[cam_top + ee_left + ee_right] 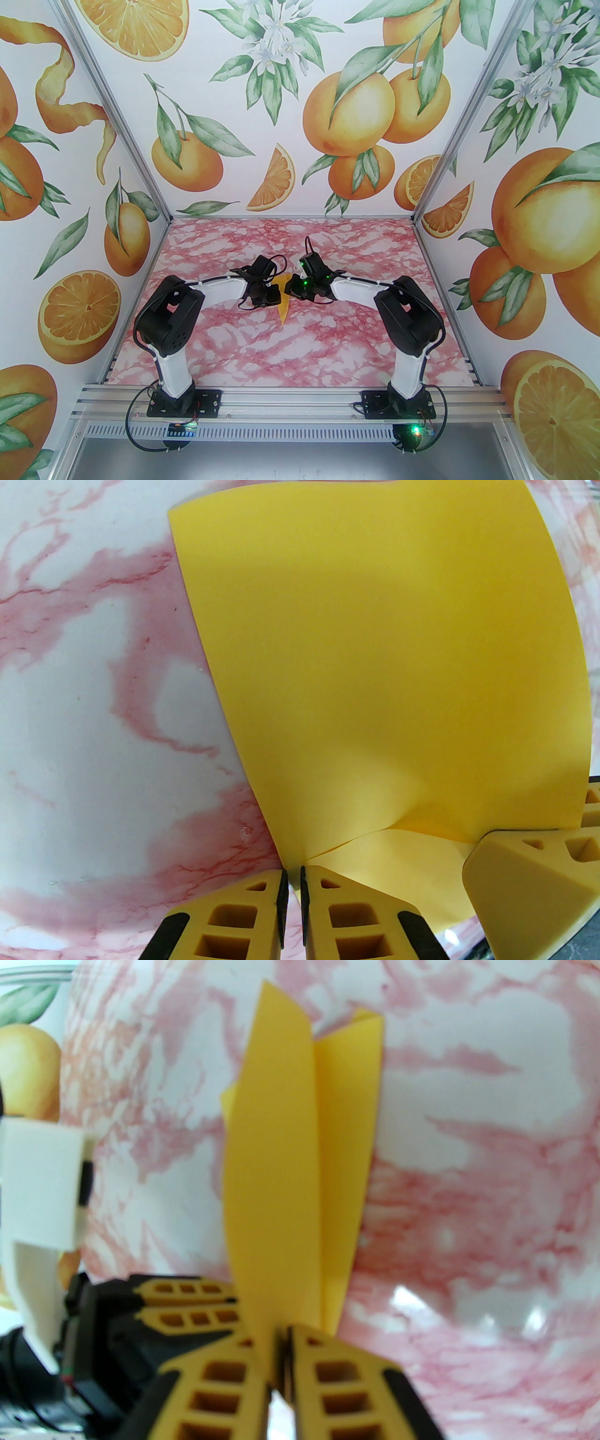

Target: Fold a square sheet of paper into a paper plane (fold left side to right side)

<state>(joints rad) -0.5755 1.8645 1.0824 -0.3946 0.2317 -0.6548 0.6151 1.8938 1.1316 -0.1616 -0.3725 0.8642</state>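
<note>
Tightly together, the left pincer (291, 876) has its yellow fingers (370, 890) nipped on a corner of the square sheet of paper (375, 667), with only a slit left between the pads. The right pincer (281, 1337) is likewise clamped shut on an edge of the sheet. In the left wrist view its finger lies against the paper just beside the left pincer.

Outward from the two grips, the yellow-orange sheet bows and doubles over itself, forming two long flaps side by side with a loose, open bend between them. Whether any part of it rests on something below, I cannot tell.

From above, both pincers meet tip to tip around the paper near the middle of the pink marbled surface (234, 347), well away from every edge. Walls (290, 93) printed with oranges stand around it.
</note>
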